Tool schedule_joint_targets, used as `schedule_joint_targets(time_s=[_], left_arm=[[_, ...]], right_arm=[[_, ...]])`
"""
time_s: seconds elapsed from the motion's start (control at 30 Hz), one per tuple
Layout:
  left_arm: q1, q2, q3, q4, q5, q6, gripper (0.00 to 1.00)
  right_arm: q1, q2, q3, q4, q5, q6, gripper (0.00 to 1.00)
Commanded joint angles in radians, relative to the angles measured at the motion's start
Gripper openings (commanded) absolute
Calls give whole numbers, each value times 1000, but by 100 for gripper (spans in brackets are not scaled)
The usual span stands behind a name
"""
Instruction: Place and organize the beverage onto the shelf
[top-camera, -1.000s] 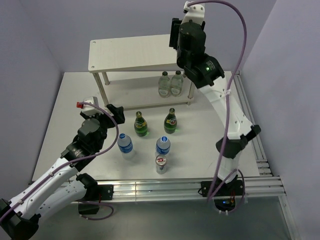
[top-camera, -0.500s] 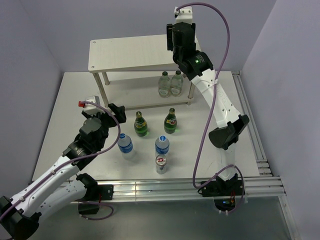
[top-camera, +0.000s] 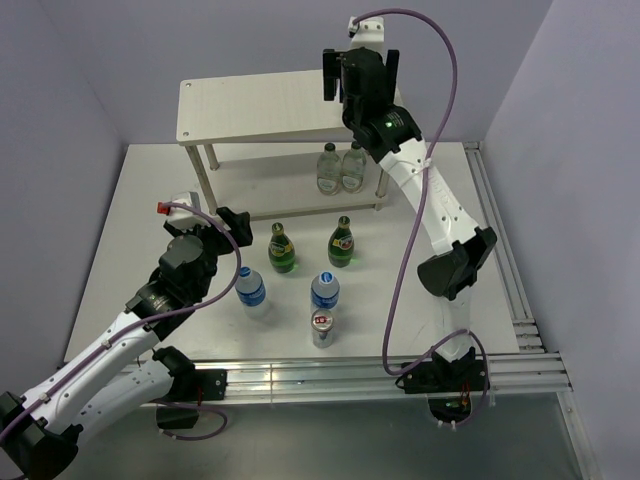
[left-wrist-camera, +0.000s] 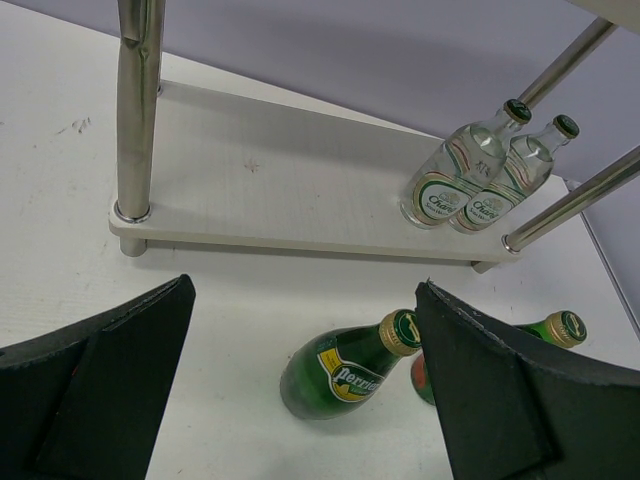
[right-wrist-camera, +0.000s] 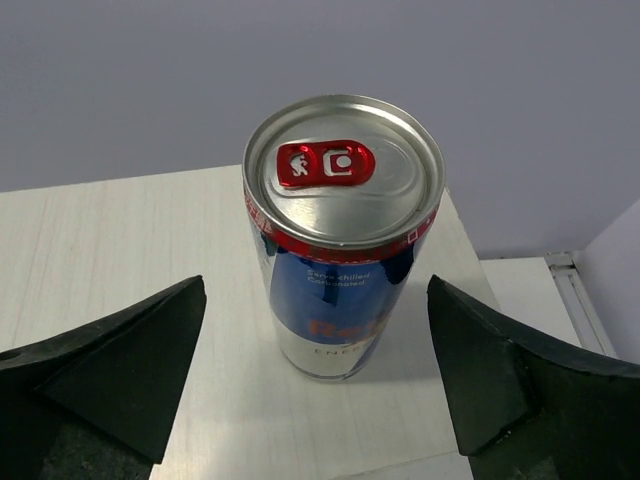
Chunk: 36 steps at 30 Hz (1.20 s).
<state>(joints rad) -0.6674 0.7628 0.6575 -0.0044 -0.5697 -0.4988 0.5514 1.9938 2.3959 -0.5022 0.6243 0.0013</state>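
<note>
A slim blue and silver can (right-wrist-camera: 345, 250) stands upright on the shelf's pale top board (right-wrist-camera: 120, 260), near its right end. My right gripper (right-wrist-camera: 316, 330) is open, a finger on each side of the can and clear of it; from above this gripper (top-camera: 358, 72) hides the can. My left gripper (left-wrist-camera: 305, 290) is open and empty above the table, facing a green bottle (left-wrist-camera: 345, 370) with a second green bottle (left-wrist-camera: 555, 328) behind it. On the table stand two blue-capped plastic bottles (top-camera: 250, 290) (top-camera: 325, 290) and another can (top-camera: 322, 327).
Two clear glass bottles (top-camera: 328, 168) (top-camera: 353, 167) stand side by side at the right end of the shelf's lower board (left-wrist-camera: 280, 190). A metal shelf leg (left-wrist-camera: 135, 100) rises close in front of the left wrist. A rail frame (top-camera: 500, 290) edges the table's right side.
The right gripper has opened and let go of the can on the shelf top, after shifting a little left. The left arm has not moved.
</note>
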Motion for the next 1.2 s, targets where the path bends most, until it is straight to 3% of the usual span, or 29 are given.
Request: schedule_joint_targets(time_s=[0.0, 0.2, 0.37, 0.47, 0.67, 0.8, 0.83, 0.87, 0.97, 1.0, 1.17], left_arm=[[-3, -10, 5, 29, 7, 8, 99], [-4, -10, 8, 24, 4, 8, 99], [-3, -10, 8, 21, -2, 8, 99], [-6, -7, 11, 17, -4, 8, 99], [-8, -14, 10, 12, -13, 5, 99], [-9, -8, 10, 11, -16, 5, 99], [-8, -8, 10, 11, -19, 3, 99], [-9, -5, 10, 12, -16, 5, 99], [-9, -3, 11, 15, -15, 5, 99], [-9, -2, 13, 15, -13, 5, 99], [-9, -5, 11, 11, -13, 0, 99]], right_arm=[[-4, -52, -27, 57, 40, -3, 100], [24, -168, -151, 30, 142, 71, 100], [113, -425, -525, 122, 256, 109, 100], [218, -570, -726, 195, 330, 114, 100], [439, -823, -1056, 85, 312, 388, 100], [667, -967, -1348, 160, 348, 525, 100], [812, -972, -1432, 163, 395, 554, 100], [882, -955, -1457, 127, 432, 589, 100], [1071, -821, -1456, -123, 497, 929, 100], [1099, -787, -1456, -149, 488, 1057, 100], [1202, -615, -1423, -303, 482, 1349, 100]])
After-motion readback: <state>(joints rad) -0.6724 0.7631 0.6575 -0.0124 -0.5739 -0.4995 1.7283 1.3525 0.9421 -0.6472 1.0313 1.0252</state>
